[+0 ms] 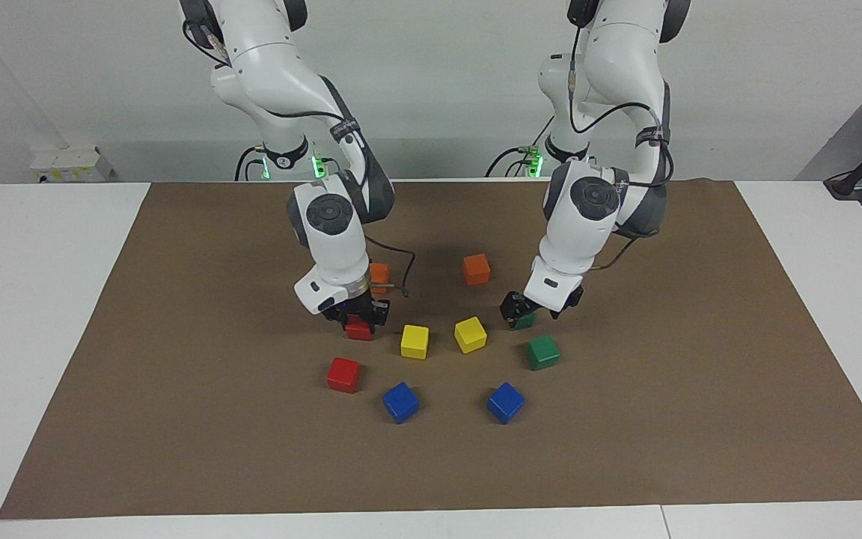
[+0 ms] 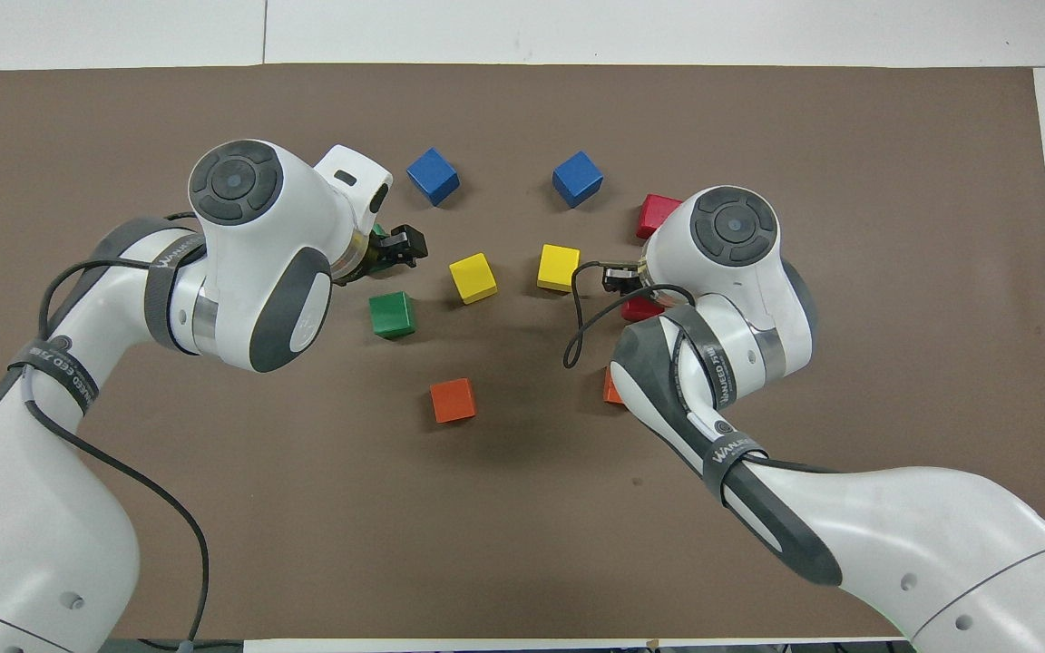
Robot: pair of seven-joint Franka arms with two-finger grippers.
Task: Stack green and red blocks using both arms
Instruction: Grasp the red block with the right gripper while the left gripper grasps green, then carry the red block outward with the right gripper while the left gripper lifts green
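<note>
Two red blocks and two green blocks lie on the brown mat (image 1: 176, 419). My right gripper (image 1: 358, 320) is down on the red block (image 1: 358, 332) that is nearer the robots, with its fingers against the block's sides. That block rests on the mat and is partly hidden in the overhead view (image 2: 639, 310). The other red block (image 1: 343, 374) lies free. My left gripper (image 1: 534, 311) hangs open, low over the green blocks. It hides part of the nearer green block (image 1: 525, 323), which shows whole in the overhead view (image 2: 392, 314). The farther green block (image 1: 542, 352) lies free.
Two yellow blocks (image 1: 414, 340) (image 1: 470, 334) lie between the grippers. Two blue blocks (image 1: 400, 402) (image 1: 505, 402) lie farther from the robots. Two orange blocks (image 1: 477, 269) (image 1: 378, 274) lie nearer the robots, one close beside the right hand.
</note>
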